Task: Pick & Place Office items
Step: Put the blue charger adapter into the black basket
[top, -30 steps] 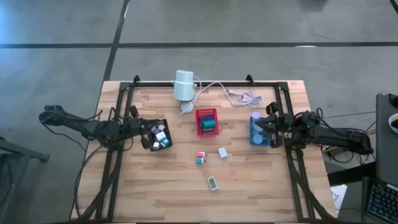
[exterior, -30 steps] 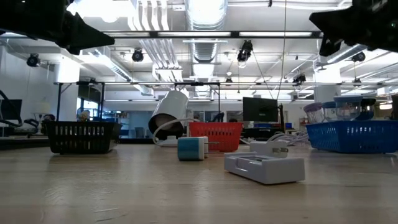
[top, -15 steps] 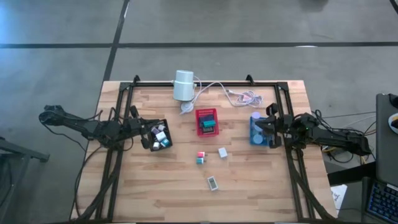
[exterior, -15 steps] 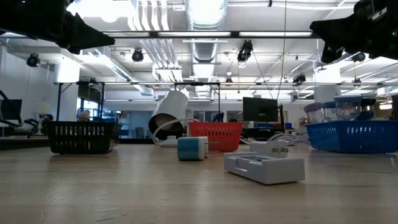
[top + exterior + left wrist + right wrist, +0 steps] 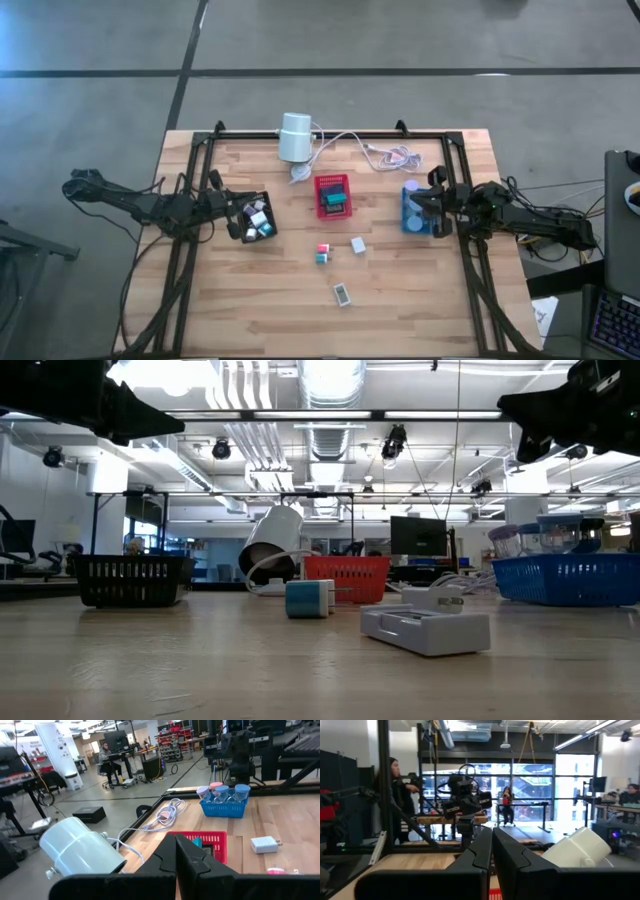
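While our left gripper (image 5: 236,217) hovers closed beside the black tray (image 5: 258,217), our right gripper (image 5: 424,203) hangs closed over the blue tray (image 5: 409,220).

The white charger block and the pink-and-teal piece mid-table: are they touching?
Apart. The high view shows bare wood between the white charger block and the pink-and-teal piece.

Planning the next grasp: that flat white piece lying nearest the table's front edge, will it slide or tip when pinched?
The flat white piece lies low and wide on the wooden table, so tipping seems unlikely. It looks like small smooth plastic, probably light, so a nudge may make it slide. In the low view its profile is shallow, leaving little side height to pinch.
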Available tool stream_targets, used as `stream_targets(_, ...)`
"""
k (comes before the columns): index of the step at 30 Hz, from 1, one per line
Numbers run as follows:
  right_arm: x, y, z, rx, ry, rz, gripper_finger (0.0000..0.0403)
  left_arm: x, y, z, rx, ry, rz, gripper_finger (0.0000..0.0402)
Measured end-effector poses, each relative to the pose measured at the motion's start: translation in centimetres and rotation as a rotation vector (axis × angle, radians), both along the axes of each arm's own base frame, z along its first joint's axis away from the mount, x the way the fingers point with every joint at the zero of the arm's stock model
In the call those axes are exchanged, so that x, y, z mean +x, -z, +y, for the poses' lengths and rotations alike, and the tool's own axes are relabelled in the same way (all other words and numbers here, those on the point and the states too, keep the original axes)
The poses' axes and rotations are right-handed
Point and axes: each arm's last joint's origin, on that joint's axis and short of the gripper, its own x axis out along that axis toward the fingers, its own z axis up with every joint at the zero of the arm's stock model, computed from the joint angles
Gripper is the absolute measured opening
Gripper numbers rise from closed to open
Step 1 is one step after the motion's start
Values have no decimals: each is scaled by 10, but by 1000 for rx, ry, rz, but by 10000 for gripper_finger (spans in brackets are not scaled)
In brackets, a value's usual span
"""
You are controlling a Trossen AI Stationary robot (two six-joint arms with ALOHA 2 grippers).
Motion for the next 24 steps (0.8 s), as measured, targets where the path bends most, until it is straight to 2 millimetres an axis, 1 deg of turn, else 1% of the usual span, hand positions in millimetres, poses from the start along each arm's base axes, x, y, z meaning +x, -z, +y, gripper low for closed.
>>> stream_targets(5,0,0,-1,5,17,-1,13,0,0,0,-25,-1,-11,0)
stream_targets(12,0,0,-1,3,18,-1,13,0,0,0,1,7,0,0)
stream_targets(17,0,0,-1,0,19,-2,13,1,-6,-3,-76,99,-82,0)
stream_targets(24,4,3,-1,-7,23,41,13,2,-8,-3,-78,107,-98,0)
